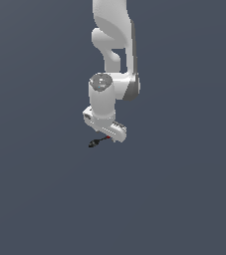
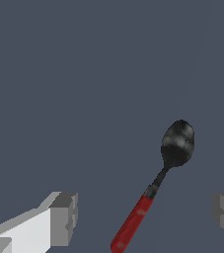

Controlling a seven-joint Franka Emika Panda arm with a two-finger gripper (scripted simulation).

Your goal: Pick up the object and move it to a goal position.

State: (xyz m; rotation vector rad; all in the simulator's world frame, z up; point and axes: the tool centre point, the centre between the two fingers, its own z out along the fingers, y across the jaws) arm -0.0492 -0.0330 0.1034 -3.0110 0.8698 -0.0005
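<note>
Now | spoon (image 2: 155, 188): round black head, red handle | tool (image 2: 145, 215): spread wide, spoon between fingers, untouched

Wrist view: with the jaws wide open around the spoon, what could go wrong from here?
The spoon lies slanted between the fingers, nearer one side, so closing may swivel or push it instead of clamping it. Only the thin red handle sits in the gap; a pinch there could let the round black head tip down.

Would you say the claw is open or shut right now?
Open: in the wrist view the claw has its fingers wide apart, the spoon lying untouched between them.
</note>
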